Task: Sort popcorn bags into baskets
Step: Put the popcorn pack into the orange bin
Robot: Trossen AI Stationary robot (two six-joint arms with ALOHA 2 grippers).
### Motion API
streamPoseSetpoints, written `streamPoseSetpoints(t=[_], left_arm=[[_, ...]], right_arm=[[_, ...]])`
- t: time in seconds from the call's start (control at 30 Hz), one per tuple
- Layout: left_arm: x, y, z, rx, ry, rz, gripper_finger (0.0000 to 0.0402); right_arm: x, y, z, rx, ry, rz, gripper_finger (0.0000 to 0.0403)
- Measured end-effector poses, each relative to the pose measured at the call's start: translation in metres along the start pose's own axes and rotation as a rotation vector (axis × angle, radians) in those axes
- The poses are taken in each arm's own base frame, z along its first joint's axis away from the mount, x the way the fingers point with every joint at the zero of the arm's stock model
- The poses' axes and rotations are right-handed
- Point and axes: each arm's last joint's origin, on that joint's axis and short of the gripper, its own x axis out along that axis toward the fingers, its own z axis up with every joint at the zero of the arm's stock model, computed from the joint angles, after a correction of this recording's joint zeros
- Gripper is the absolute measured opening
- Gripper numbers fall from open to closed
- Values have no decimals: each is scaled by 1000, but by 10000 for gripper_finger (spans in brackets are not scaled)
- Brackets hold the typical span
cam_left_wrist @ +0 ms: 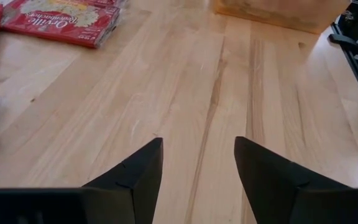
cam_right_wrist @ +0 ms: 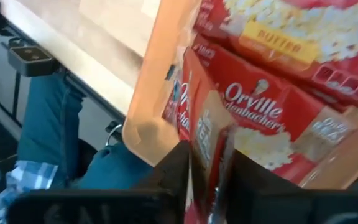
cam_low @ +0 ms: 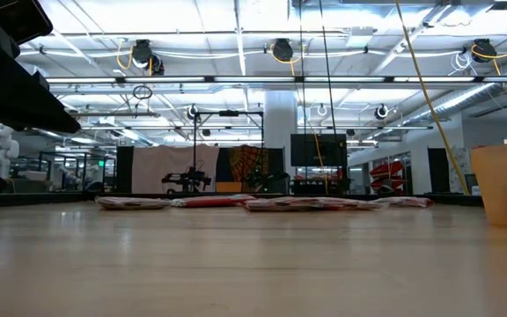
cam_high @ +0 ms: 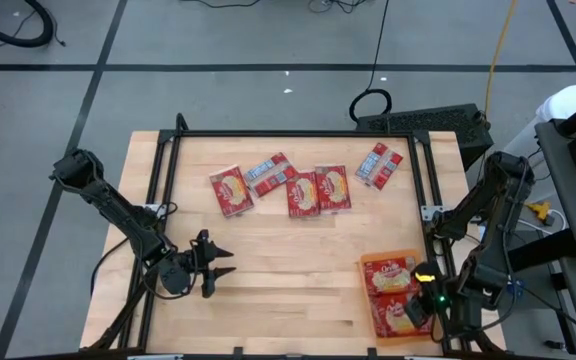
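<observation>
Five popcorn bags (cam_high: pixel 305 186) lie in a row at the table's (cam_high: pixel 268 280) far side; two more rest in the orange basket (cam_high: pixel 370 270). My right gripper (cam_high: pixel 418 312) grasps a basket bag's edge. My left gripper (cam_high: pixel 218 266) hovers released over bare wood.

A light wooden table top (cam_high: pixel 268 270) is edged by a dark metal frame (cam_high: pixel 298 134). Beneath it a grey floor (cam_high: pixel 218 40) is crossed by dark lines, and black cables (cam_high: pixel 373 95) and a yellow cable (cam_high: pixel 498 50) are laid over it. Beyond the table a large hall is seen, lit by rows of ceiling strip lights (cam_low: pixel 236 35), with a white column (cam_low: pixel 280 119) at the middle.
</observation>
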Motion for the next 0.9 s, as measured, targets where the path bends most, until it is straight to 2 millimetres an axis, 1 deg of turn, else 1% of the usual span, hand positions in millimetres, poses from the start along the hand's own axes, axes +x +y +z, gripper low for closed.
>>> streamPoseSetpoints(t=[0.13,0.27,0.33,0.47,0.63,0.9], left_arm=[[0,0,0,0,0,0,189],[1,1,1,-4,-1,6,180],[2,2,1,-7,-3,11,177],[3,3,2,-17,-4,19,175],[4,4,3,-23,-6,26,183],[6,6,5,-22,-9,40,201]], right_arm=[[0,0,-2,8,44,-21,101],[0,-1,-2,28,85,-62,118],[1,-1,0,38,100,-84,120],[4,-3,5,61,134,-195,120],[10,-2,7,78,188,-284,120],[15,3,14,143,236,-344,121]])
